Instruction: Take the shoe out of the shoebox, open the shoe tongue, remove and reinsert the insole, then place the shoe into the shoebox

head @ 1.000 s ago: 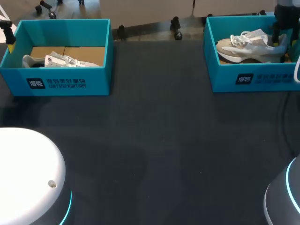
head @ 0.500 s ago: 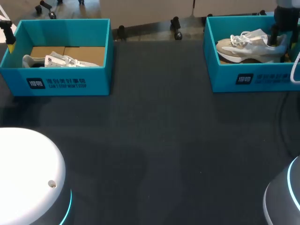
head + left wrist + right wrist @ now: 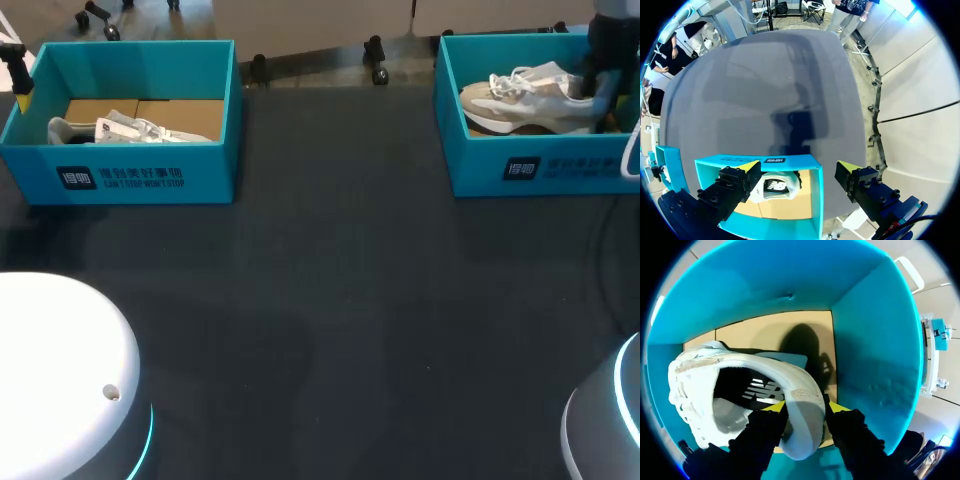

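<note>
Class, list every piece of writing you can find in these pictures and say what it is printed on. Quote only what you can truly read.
Left shoebox, front wall: logo square and two dark lines, too small to read surely.
Right shoebox, front wall: the same print, too small to read.
Right shoe, insole: white logo mark, no readable words.
Left shoe: dark logo mark, no readable words.

Shoebox walls (image 3: 560,165) — apparently close — around shoe (image 3: 520,97)

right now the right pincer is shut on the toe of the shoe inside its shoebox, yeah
Not the toe: the right pincer is shut on the heel collar of the shoe inside its shoebox, as the right wrist view shows.
</note>
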You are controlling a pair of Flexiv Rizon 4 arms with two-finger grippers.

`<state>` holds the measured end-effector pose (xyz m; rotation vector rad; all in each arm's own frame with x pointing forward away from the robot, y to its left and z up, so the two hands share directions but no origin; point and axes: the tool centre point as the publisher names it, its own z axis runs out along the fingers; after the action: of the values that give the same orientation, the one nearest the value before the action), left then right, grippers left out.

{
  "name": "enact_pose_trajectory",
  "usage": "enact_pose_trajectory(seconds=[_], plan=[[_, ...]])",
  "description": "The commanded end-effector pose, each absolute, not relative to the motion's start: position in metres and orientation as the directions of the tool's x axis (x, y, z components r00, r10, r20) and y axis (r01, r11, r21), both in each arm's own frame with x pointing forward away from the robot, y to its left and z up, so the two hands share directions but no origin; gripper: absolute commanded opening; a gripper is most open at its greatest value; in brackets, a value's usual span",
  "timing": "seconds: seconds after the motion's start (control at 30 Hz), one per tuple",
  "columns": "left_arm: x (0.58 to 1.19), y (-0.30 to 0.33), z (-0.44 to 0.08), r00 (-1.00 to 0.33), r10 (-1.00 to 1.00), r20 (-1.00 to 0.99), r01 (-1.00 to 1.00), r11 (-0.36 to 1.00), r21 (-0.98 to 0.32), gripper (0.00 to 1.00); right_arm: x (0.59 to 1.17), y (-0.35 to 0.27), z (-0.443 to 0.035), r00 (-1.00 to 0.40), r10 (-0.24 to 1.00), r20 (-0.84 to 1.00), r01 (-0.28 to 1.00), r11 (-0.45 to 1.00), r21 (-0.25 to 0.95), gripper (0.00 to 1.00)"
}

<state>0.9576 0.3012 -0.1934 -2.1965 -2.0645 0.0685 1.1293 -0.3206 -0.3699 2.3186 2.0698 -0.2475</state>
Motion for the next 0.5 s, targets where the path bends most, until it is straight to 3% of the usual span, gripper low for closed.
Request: enact_pose_trajectory(seconds=[0.03, 0.17, 0.27, 0.3, 0.5], plan=[[0.9574, 0.3014, -0.1924, 0.065, 0.996, 0.054, 0.991, -0.058, -0.123, 1.0, 1.1301, -0.3135, -0.3702, 0.102, 0.985, -0.14, 0.989, -0.115, -0.09, 0.45], [0.9574, 0.3014, -0.1924, 0.065, 0.996, 0.054, 0.991, -0.058, -0.123, 1.0, 1.1301, -0.3133, -0.3697, 0.1, 0.985, -0.144, 0.989, -0.113, -0.091, 0.49], [0.9574, 0.3014, -0.1924, 0.065, 0.996, 0.054, 0.991, -0.058, -0.123, 1.0, 1.1307, -0.3167, -0.369, 0.103, 0.984, -0.148, 0.989, -0.117, -0.091, 0.75], [0.9574, 0.3014, -0.1924, 0.065, 0.996, 0.054, 0.991, -0.058, -0.123, 1.0, 1.1305, -0.3177, -0.3688, 0.109, 0.983, -0.15, 0.988, -0.124, -0.091, 0.78], [0.9574, 0.3014, -0.1924, 0.065, 0.996, 0.054, 0.991, -0.058, -0.123, 1.0, 1.1304, -0.3208, -0.3683, 0.119, 0.981, -0.152, 0.987, -0.133, -0.088, 0.84]])
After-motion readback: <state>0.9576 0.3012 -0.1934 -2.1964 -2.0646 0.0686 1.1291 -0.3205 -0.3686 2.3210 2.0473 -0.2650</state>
